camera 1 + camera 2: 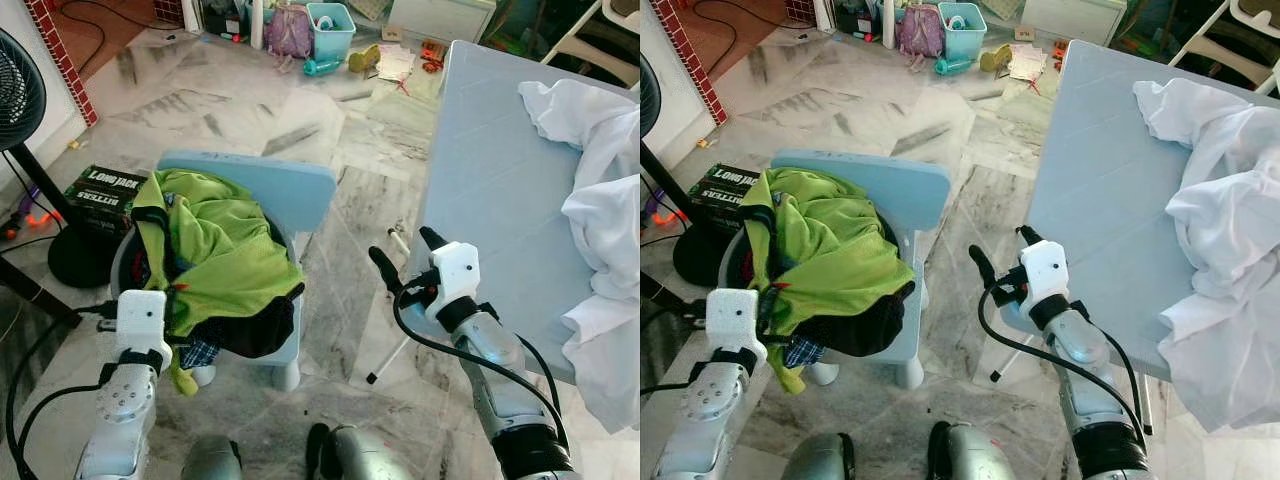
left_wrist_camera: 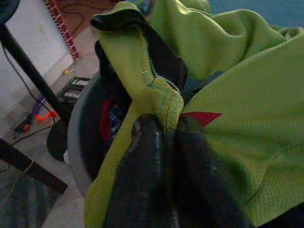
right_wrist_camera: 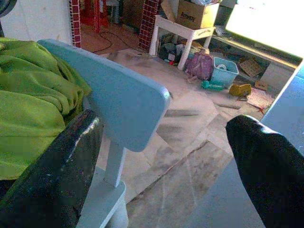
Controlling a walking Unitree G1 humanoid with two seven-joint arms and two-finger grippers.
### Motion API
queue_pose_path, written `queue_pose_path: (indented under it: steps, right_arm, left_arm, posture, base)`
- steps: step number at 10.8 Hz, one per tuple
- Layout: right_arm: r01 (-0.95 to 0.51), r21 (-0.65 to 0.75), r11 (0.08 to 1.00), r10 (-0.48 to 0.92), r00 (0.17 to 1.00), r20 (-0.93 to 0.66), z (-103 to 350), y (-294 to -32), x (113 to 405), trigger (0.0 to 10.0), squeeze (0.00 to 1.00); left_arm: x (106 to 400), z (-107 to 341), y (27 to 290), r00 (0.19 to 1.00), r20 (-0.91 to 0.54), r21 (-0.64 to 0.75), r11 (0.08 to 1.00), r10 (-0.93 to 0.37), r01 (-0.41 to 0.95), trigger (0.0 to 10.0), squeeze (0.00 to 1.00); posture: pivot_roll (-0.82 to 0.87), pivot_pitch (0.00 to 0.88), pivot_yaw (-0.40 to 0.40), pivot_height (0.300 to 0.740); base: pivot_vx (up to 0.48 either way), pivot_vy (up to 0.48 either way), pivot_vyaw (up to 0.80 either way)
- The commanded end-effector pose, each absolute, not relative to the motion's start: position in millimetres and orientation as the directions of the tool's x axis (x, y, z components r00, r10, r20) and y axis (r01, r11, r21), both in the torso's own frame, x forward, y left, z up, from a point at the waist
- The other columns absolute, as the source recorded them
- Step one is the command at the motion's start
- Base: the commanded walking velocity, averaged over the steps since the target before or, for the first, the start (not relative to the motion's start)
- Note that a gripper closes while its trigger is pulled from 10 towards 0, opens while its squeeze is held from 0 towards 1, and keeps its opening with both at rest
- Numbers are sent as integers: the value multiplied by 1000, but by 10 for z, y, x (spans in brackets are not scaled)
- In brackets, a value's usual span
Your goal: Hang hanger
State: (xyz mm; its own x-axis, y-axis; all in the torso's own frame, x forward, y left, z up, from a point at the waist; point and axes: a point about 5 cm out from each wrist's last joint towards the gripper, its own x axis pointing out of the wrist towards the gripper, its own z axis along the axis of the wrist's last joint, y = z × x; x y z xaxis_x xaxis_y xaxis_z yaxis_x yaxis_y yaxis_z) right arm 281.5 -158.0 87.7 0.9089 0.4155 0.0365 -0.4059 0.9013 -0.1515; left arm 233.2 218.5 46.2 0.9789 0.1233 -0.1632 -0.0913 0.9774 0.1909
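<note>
Risk 1: the left gripper (image 2: 164, 142) has only a thin fold of the green shirt (image 1: 225, 250) pinched. A lift from here could let the cloth slip free.
Cause: the grip is on a hem edge, and the rest of the shirt is draped over the heap of clothes in the basket (image 1: 122, 262).
Risk 2: dark clothes (image 1: 250, 325) lie under the shirt and may drag out with it onto the floor (image 1: 250, 120).
Risk 3: the basket rests on a small blue chair (image 1: 285, 190); a sideways pull could tip it.
Left arm: bent, reaching forward at the near left side of the basket, fingers closed tight on the shirt fold.
Right arm: raised in front of the body, between the chair and the blue table (image 1: 490, 170).
Right gripper (image 1: 405, 255): fingers spread wide, holding nothing.
Hanger: I cannot find one anywhere in sight, so the hanging step looks not yet begun.
Table: a white cloth (image 1: 600, 200) lies bunched at its far right side.
</note>
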Motion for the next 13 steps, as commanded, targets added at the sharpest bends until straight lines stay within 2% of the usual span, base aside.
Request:
queue_pose_path:
  steps: [1, 3, 4, 8, 9, 10, 11, 13]
  right_arm:
    - [-420, -144, 896, 416, 907, -63, 683, -1607, 2747, 10000, 0]
    - [-419, -149, 896, 414, 908, -62, 689, -1615, 2756, 10000, 0]
    - [-421, -151, 894, 417, 907, -62, 692, -1617, 2760, 10000, 0]
    - [-424, -162, 891, 420, 906, -59, 703, -1623, 2776, 10000, 0]
    - [-425, -164, 890, 421, 905, -59, 703, -1625, 2777, 10000, 0]
    - [-425, -164, 890, 421, 905, -58, 704, -1620, 2775, 10000, 0]
    - [-426, -164, 890, 422, 905, -59, 702, -1621, 2773, 10000, 0]
    - [-430, -165, 888, 426, 903, -60, 700, -1618, 2773, 10000, 0]
  left_arm:
    - [2297, 450, 2185, 975, -151, 143, 980, 161, -140, 0, 0]
    - [2285, 442, 2122, 966, -147, -90, 970, 213, -227, 0, 0]
    - [2257, 347, 2066, 951, -213, -213, 939, 226, -271, 0, 0]
    - [2172, 150, 2078, 894, -342, -356, 840, 291, -409, 0, 0]
    - [2179, 154, 2081, 897, -336, -367, 837, 287, -406, 3608, 0]
    - [2205, 221, 2091, 924, -276, -316, 883, 265, -348, 10000, 0]
    - [2235, 308, 2080, 944, -214, -250, 920, 250, -301, 10000, 1000]
    - [2258, 545, 2105, 961, -48, 14, 962, 273, -273, 10000, 1000]
  posture:
    - [102, 169, -121, 740]
    - [101, 169, -124, 740]
    - [100, 169, -128, 740]
    - [98, 167, -132, 740]
    - [96, 165, -132, 740]
    - [96, 165, -132, 740]
    - [98, 167, -134, 740]
    - [99, 168, -135, 740]
  base:
    - [0, 0, 0]
    - [0, 0, 0]
    - [0, 0, 0]
    - [0, 0, 0]
    - [0, 0, 0]
    - [0, 0, 0]
    - [0, 0, 0]
    - [0, 0, 0]
